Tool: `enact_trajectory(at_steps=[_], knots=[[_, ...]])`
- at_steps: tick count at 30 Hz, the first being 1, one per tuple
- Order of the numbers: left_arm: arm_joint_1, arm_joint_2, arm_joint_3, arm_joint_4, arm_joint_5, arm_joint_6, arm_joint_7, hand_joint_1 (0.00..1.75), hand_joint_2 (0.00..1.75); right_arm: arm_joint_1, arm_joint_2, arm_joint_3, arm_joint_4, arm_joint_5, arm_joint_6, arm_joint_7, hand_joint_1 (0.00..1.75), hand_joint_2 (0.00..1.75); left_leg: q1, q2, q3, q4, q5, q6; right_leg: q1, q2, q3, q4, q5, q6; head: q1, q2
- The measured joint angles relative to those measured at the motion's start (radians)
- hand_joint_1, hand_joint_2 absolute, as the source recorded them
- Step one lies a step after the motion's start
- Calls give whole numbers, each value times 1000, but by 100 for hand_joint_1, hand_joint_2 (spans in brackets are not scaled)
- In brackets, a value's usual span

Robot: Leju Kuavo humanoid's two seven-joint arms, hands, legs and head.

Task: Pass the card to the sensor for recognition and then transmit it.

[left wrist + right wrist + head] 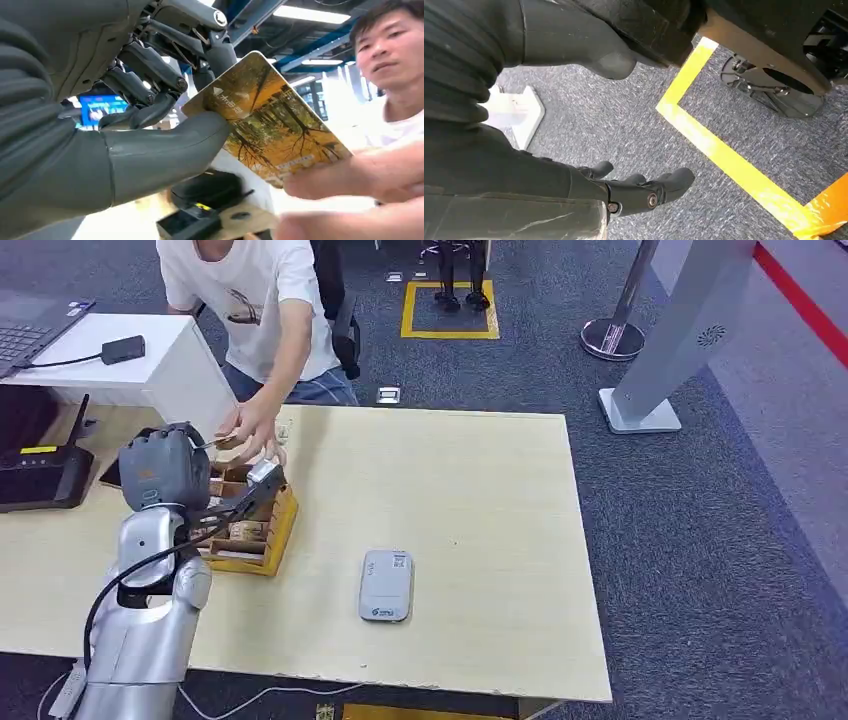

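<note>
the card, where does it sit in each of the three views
Head view: the card is a thin sliver near the table's far left, between the left robot hand and the person's hand.
Left wrist view: it lies mid-frame, pinched by the robot hand's thumb and fingers.
Right wrist view: not in it.
Shared landmark: the person's hand on the card.

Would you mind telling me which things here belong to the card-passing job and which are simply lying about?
Part of the job:
- autumn-forest printed card, pinched by the left hand
- person's hand gripping the card's far end
- flat grey card sensor on the table

Lying about:
- yellow wooden compartment box
- black router
- laptop
- silver stanchion base
</note>
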Motion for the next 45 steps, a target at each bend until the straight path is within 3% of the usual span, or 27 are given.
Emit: enact_trajectory(at_steps=[6,11,12,13,29,37,45], knots=[[-28,-76,69,1,0,0,-38,175,175,0,0,4,1,0,1,0,0,175,0,0,0,0,0,0,0,0,0,0,0,0,0,0],[-41,-110,98,9,0,3,-60,175,175,-1,0,8,1,0,2,2,0,175,0,0,0,0,0,0,0,0,0,0,0,0,0,0],[-41,-116,102,11,0,3,-63,5,175,-1,0,8,1,0,2,2,0,175,0,0,0,0,0,0,0,0,0,0,0,0,0,0],[-41,-120,107,12,0,3,-66,0,175,-1,0,8,1,0,2,3,0,175,0,0,0,0,0,0,0,0,0,0,0,0,0,0],[-41,-168,152,17,0,12,-82,0,175,-1,0,20,1,0,0,7,0,175,0,0,0,0,0,0,0,0,0,0,0,0,0,0],[-40,-195,187,17,13,9,-131,0,175,0,0,21,1,0,1,7,0,175,0,0,0,0,0,0,0,0,0,0,0,0,0,0],[-10,-231,227,-17,192,-32,-212,0,175,1,0,20,1,-2,-3,3,0,175,0,0,0,0,0,0,0,0,0,0,0,0,0,0]])
